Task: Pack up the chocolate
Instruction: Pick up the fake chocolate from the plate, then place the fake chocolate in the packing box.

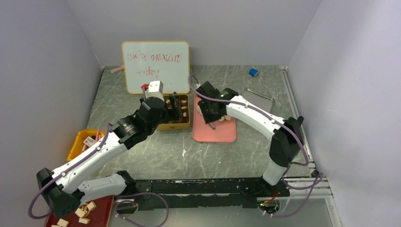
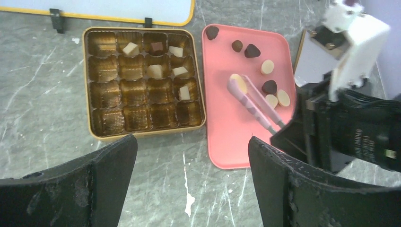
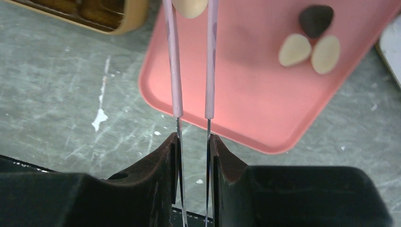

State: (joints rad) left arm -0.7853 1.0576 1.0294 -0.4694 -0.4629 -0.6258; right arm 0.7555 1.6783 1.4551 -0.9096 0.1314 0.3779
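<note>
**Right gripper** (image 3: 194, 142): the black fingers are pressed onto the thin metal blades of the tweezers (image 3: 173, 71). The tweezer arms are sleeved in smooth lilac plastic. Straight ahead of the fingers, the tips pinch one tan oval (image 3: 190, 7) of chocolate. It sits above the pink tray (image 3: 246, 94), which is smooth with rounded corners. Whether the oval is lifted or resting cannot be told.

**Chocolate** (image 2: 251, 50): eight pieces are on the tray, and six more are in the gold box. Of those on the tray, four are dark brown and four tan, including the pinched one. Ahead and right of the right fingers, one dark heart-like piece and two tan ovals lie touching.

**Left gripper** (image 2: 191, 184): the fingers are spread wide and hold nothing. Ahead and left of them sits the gold box (image 2: 86, 80), with sixteen crinkled foil cups in a four-by-four grid. It contains five pale blocky chunks (image 2: 154, 71) and one brown square, mostly towards its far right. The tray lies ahead and to the right.

**Arms:** the left arm stretches diagonally forward with its wrist pitched down. The right arm is bent at the elbow and reaches inward, wrist angled down.
</note>
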